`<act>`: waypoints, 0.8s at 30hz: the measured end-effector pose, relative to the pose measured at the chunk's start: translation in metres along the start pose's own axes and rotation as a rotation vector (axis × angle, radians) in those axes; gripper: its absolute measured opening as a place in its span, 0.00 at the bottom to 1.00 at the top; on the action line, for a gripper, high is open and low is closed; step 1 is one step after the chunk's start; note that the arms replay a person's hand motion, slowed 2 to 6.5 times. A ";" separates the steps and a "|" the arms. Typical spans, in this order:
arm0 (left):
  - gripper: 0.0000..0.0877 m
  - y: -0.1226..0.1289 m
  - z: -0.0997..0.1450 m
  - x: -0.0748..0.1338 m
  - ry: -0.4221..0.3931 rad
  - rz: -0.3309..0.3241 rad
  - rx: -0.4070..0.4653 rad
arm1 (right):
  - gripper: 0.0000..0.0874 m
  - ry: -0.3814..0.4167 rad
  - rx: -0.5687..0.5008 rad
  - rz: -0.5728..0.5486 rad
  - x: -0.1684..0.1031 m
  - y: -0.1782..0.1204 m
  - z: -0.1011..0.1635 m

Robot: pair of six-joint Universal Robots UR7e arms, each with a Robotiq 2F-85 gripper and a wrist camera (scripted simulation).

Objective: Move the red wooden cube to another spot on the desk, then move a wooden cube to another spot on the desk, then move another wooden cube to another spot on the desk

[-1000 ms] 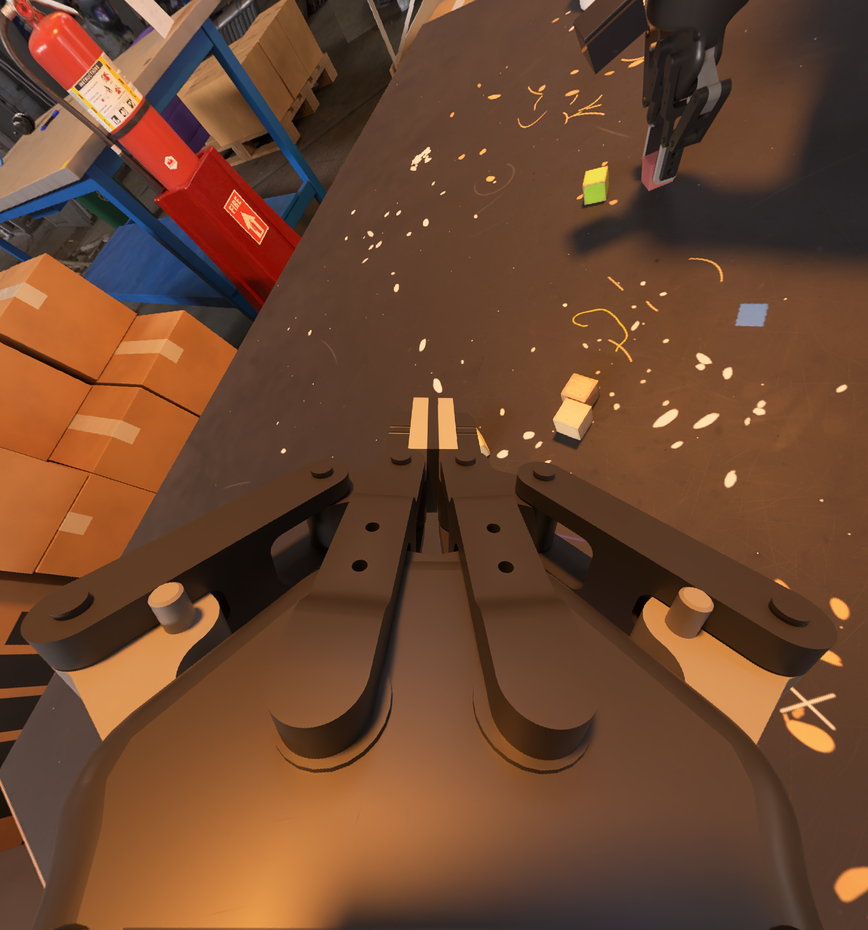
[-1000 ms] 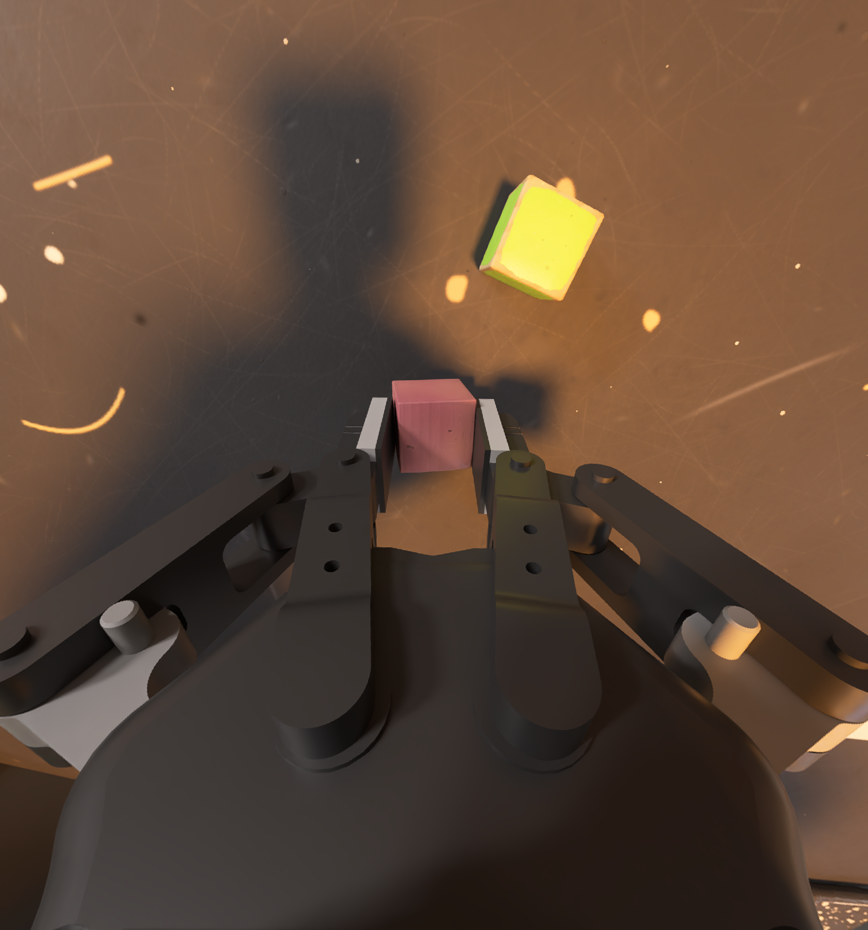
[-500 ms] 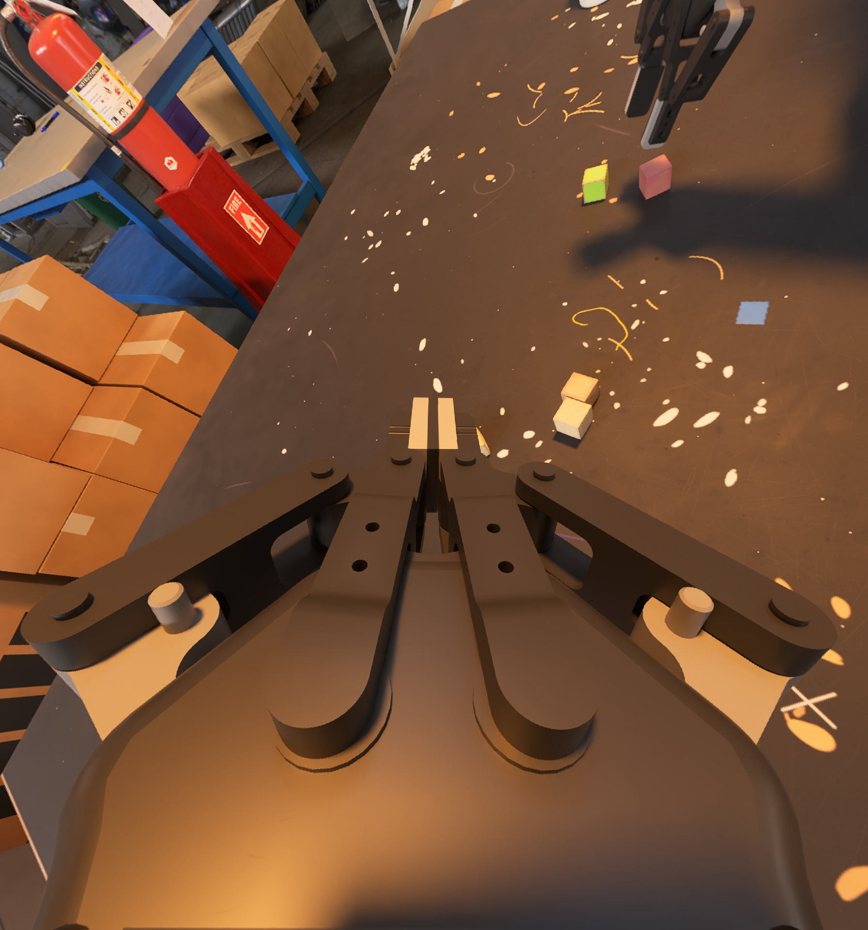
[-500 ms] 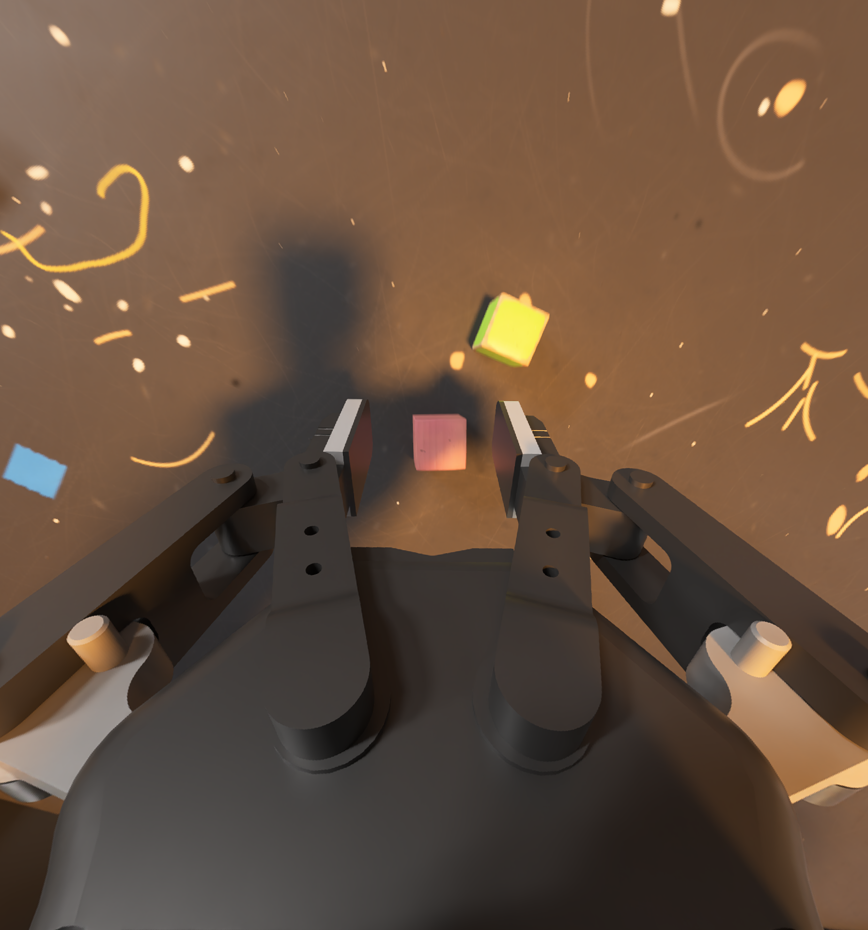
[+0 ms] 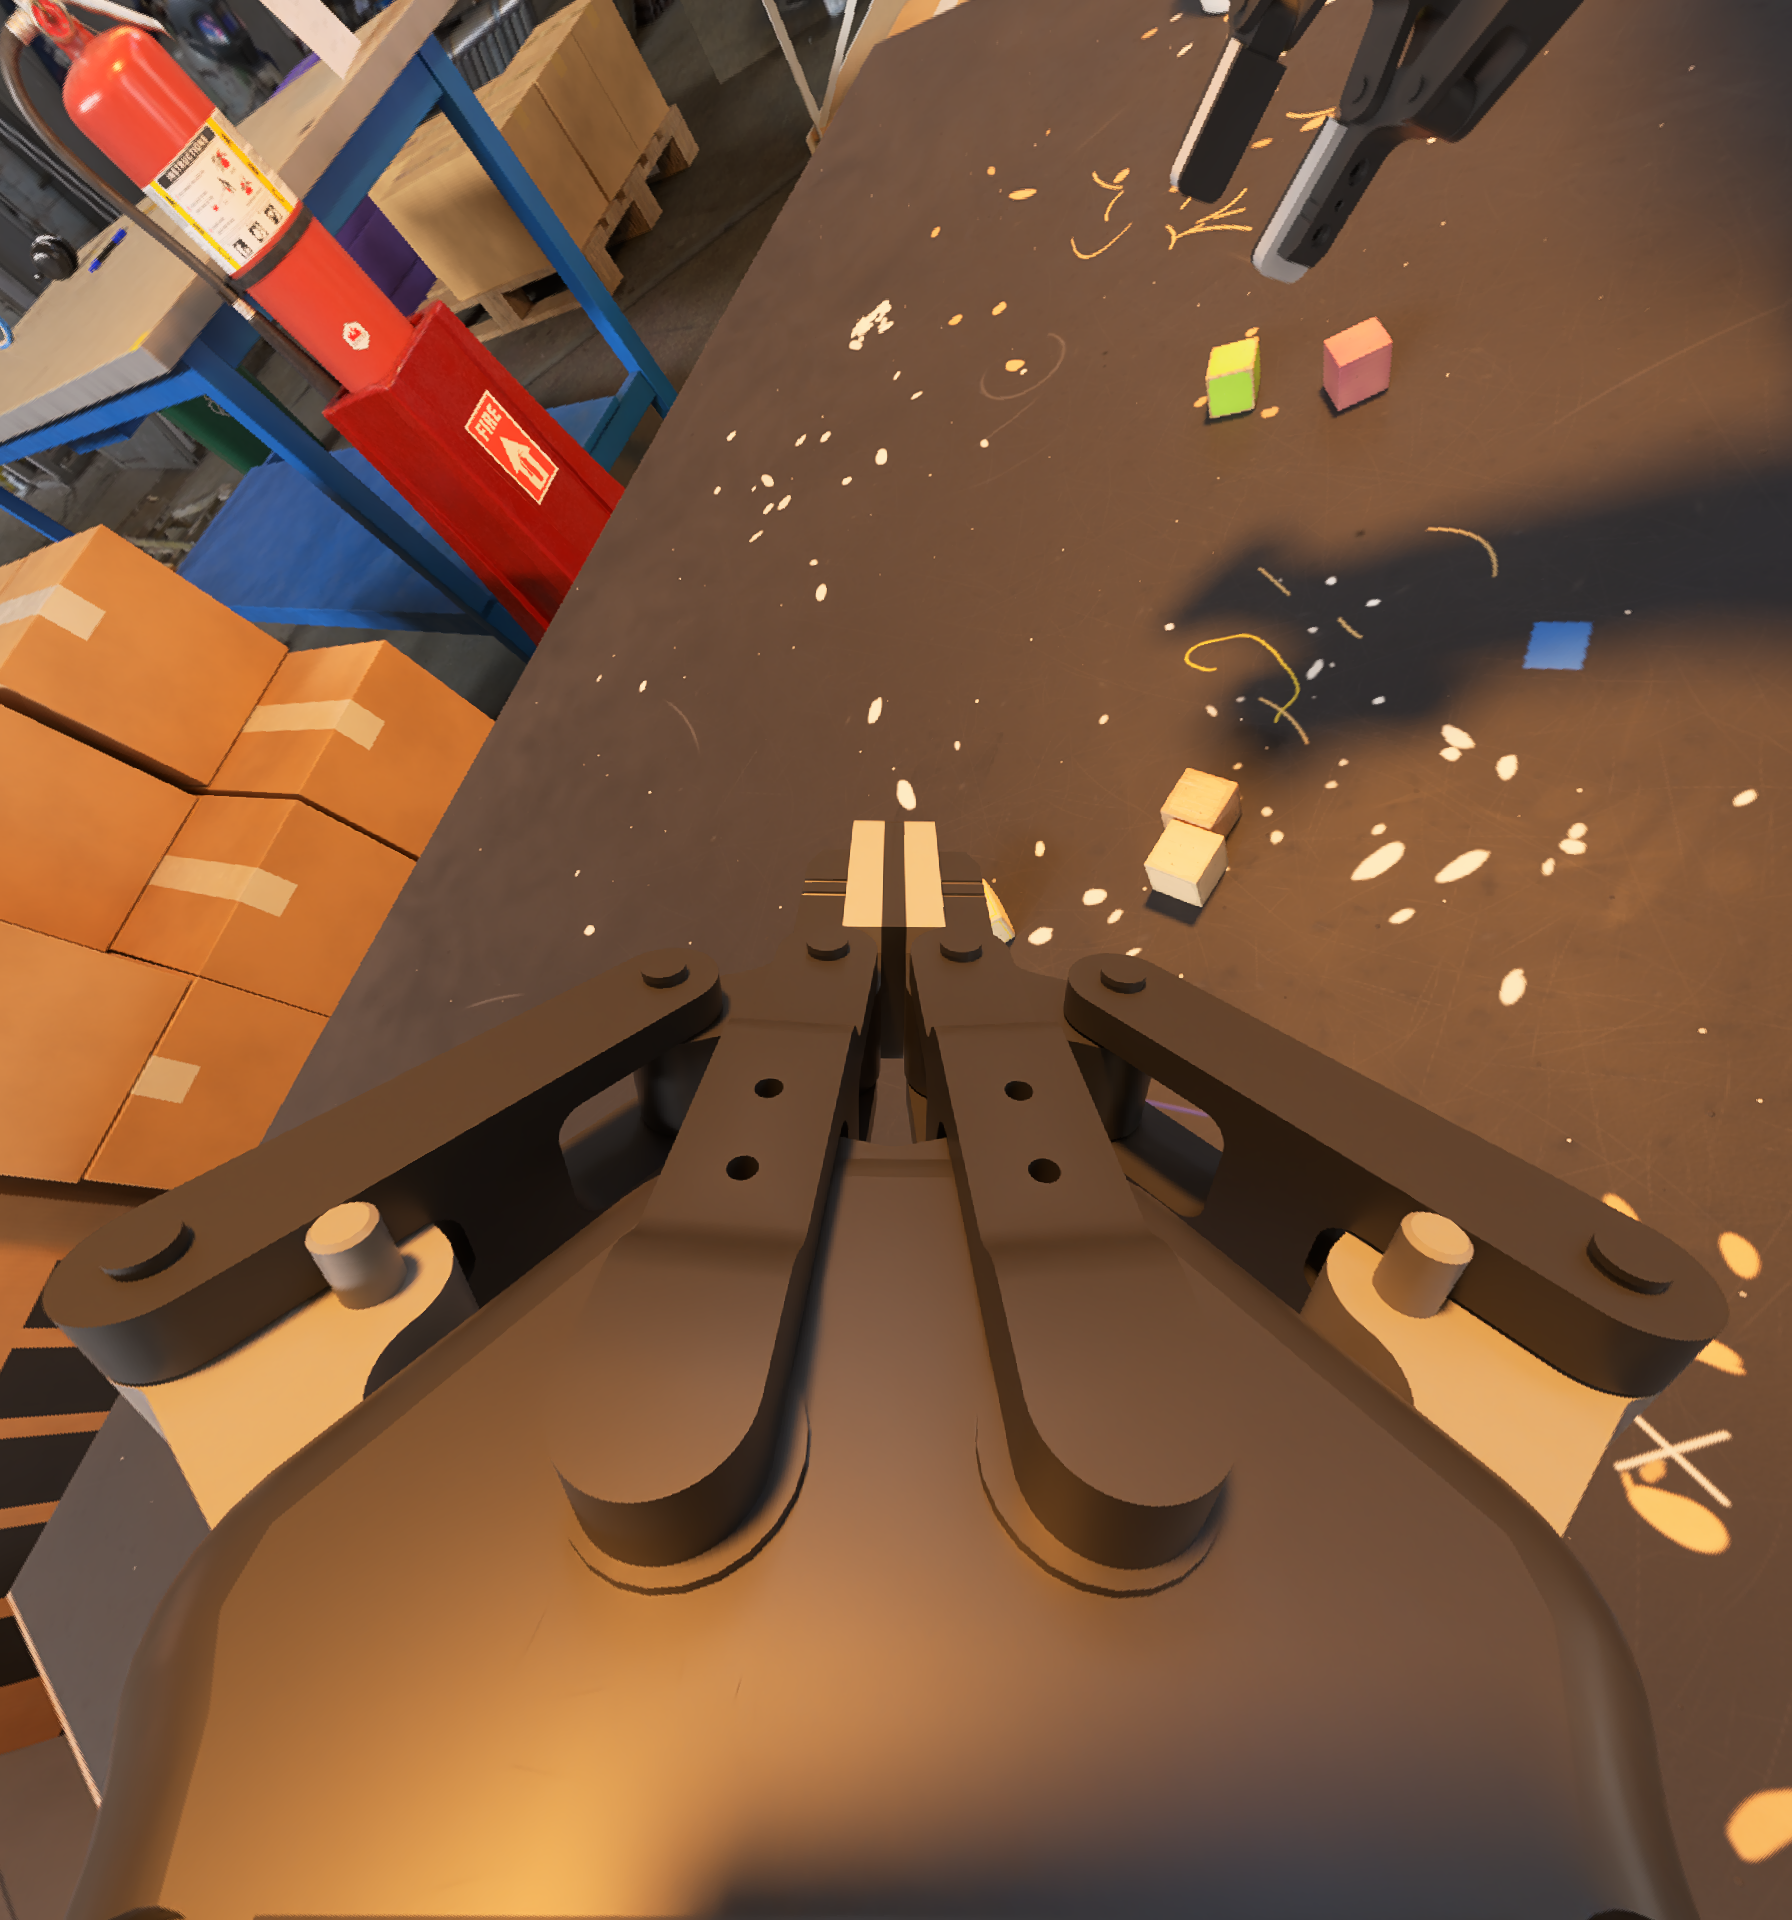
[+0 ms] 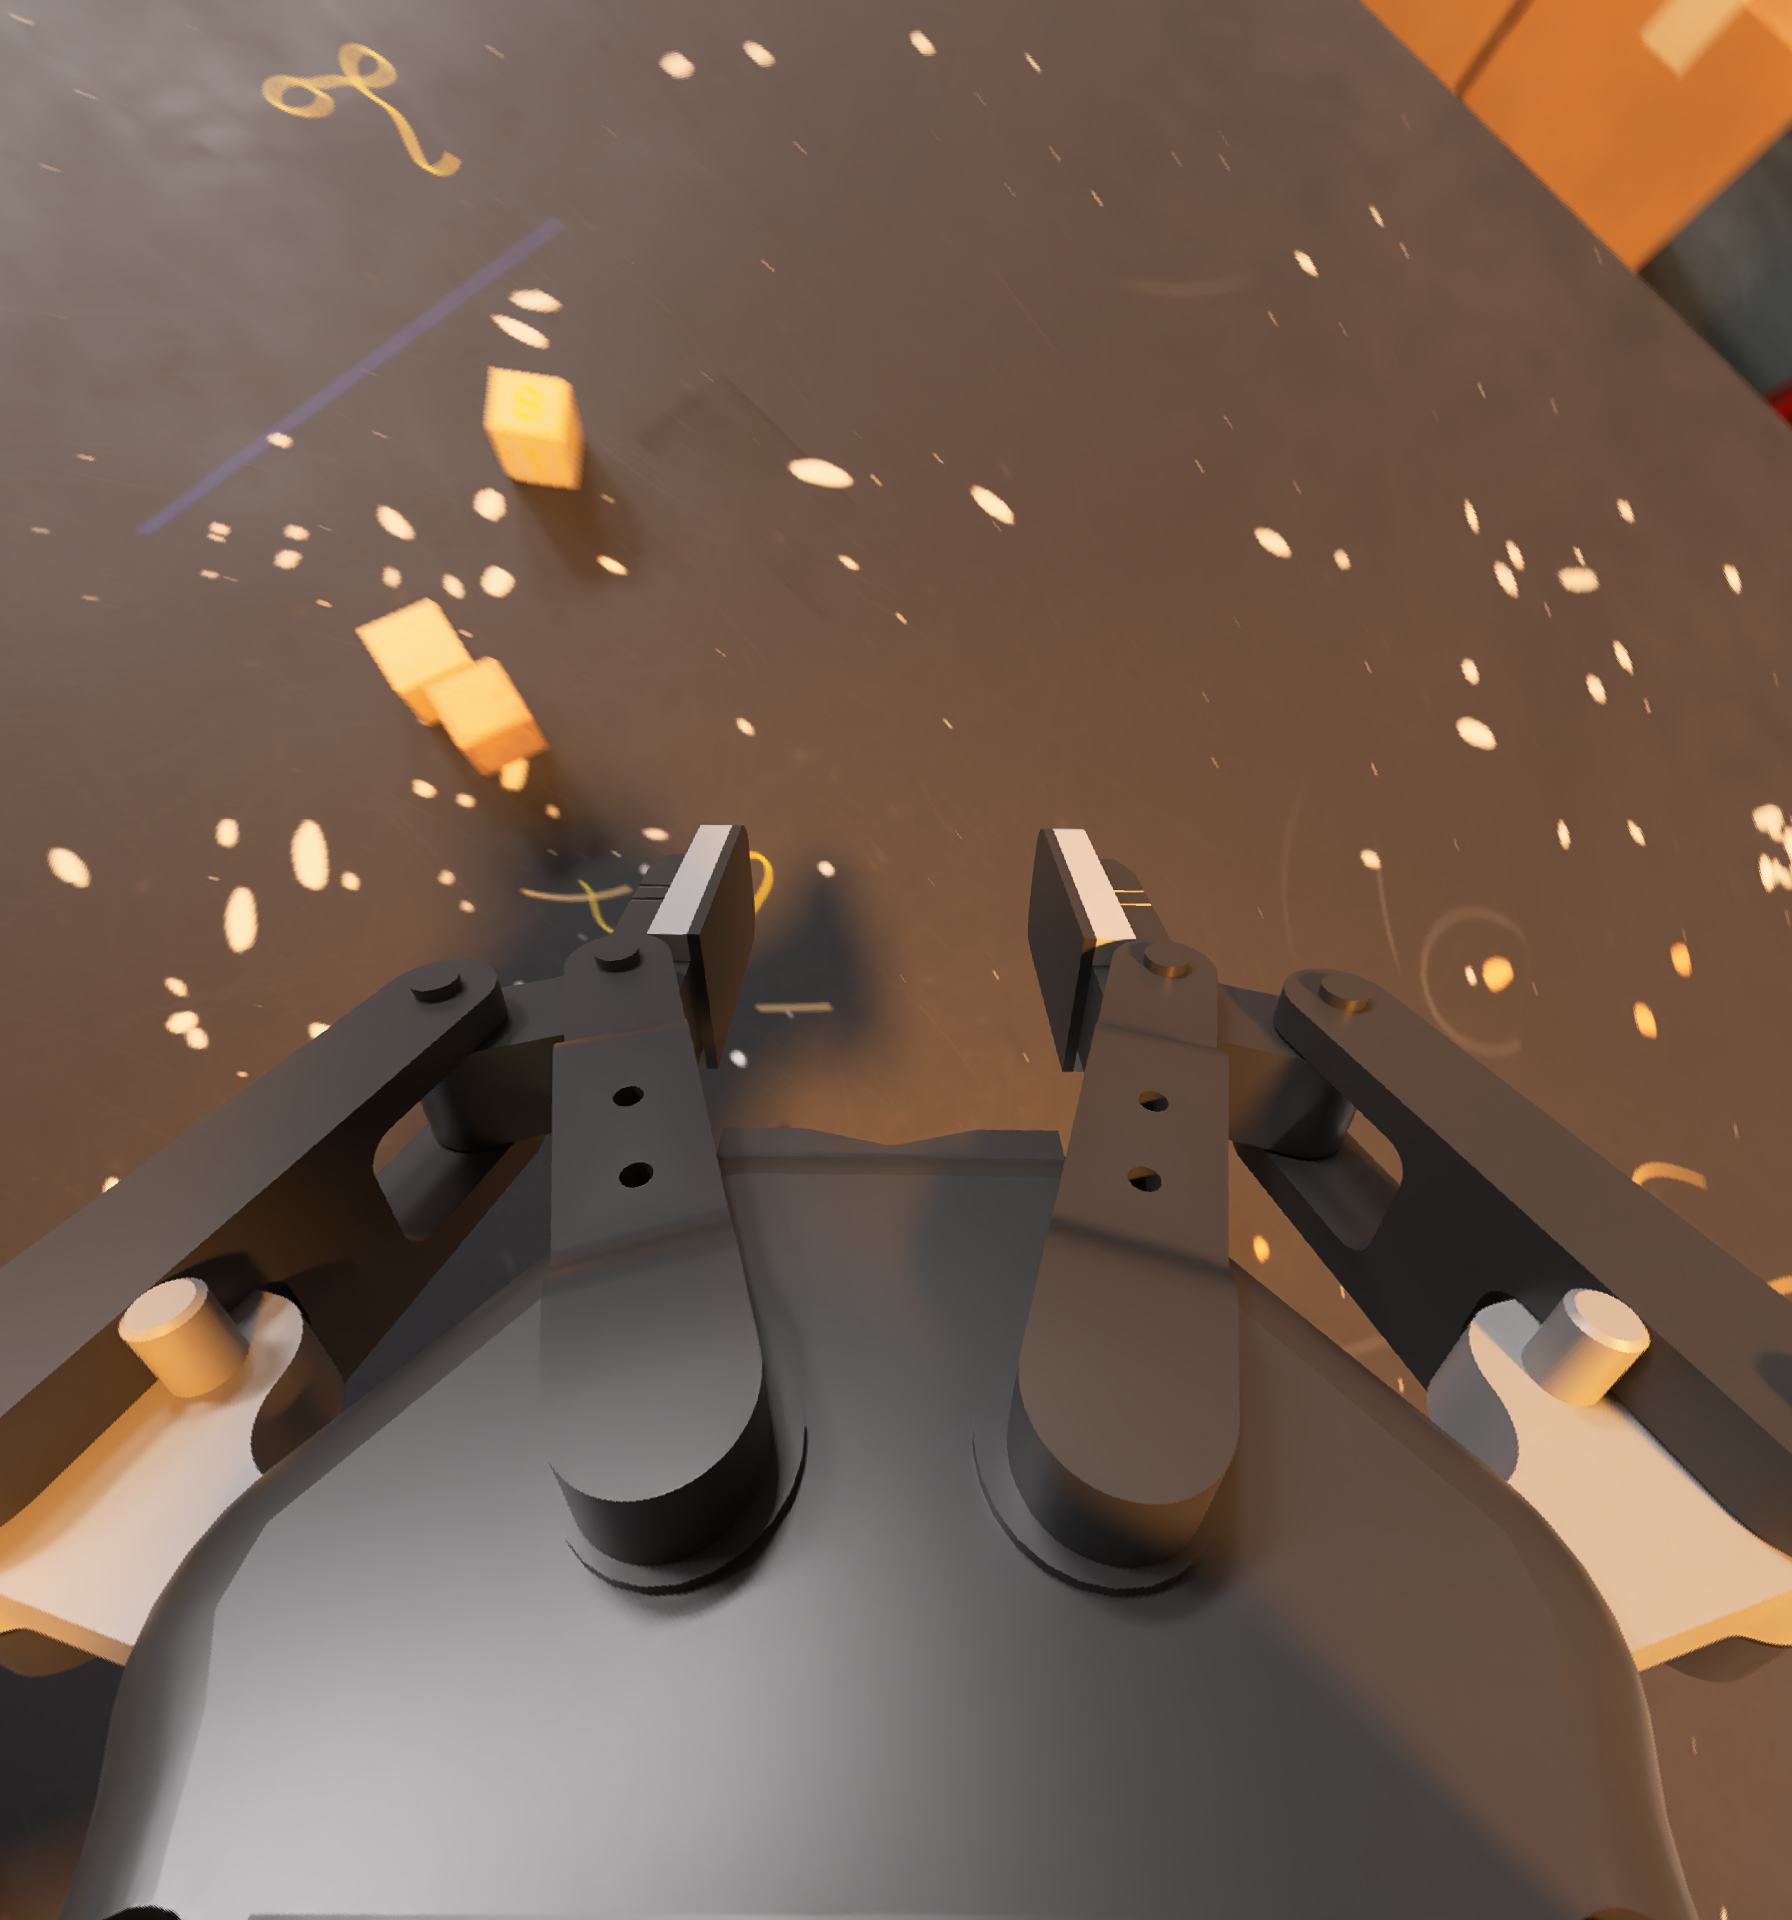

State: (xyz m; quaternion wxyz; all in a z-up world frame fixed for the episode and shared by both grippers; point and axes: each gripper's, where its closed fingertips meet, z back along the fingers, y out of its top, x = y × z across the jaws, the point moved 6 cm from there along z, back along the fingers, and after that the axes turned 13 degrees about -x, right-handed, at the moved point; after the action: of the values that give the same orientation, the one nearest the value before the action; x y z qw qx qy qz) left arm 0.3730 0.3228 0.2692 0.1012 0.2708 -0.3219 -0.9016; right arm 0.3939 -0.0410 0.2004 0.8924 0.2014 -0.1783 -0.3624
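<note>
The red wooden cube (image 5: 1356,361) rests on the dark desk (image 5: 975,623) at the far end, just right of a green-yellow cube (image 5: 1233,376). My right gripper (image 5: 1240,227) hangs above and behind them, open and empty; in its own view (image 6: 892,883) the jaws stand wide apart with nothing between them, and the red cube is out of sight there. Two plain wooden cubes (image 5: 1186,862) touch each other right of my left gripper (image 5: 892,873), which is shut and empty above the desk. They also show in the right wrist view (image 6: 485,712).
A third pale cube (image 6: 533,426) lies farther off in the right wrist view. A blue patch (image 5: 1557,644) marks the desk. Cardboard boxes (image 5: 144,831), a red cabinet (image 5: 466,468) and a fire extinguisher (image 5: 196,177) stand beyond the desk's left edge.
My right gripper opened, let go of the red cube beside the green-yellow one, then rose and swung to face the plain cubes. The left gripper has not moved.
</note>
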 end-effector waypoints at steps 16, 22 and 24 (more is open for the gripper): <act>0.00 0.000 0.000 0.001 -0.005 -0.004 0.000 | 0.56 0.204 0.001 0.467 -0.097 0.049 -0.044; 0.00 0.000 0.001 0.002 -0.007 -0.008 0.002 | 0.54 0.173 -0.126 0.547 -0.111 0.050 -0.077; 0.00 0.000 0.001 0.002 -0.007 -0.009 0.003 | 0.53 0.160 -0.172 0.561 -0.113 0.049 -0.087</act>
State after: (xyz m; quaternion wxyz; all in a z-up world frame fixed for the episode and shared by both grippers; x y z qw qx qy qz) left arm 0.3702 0.3223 0.2694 0.0954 0.2693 -0.3221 -0.9025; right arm 0.3862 0.0929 0.1306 0.9826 0.0958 -0.1250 -0.0984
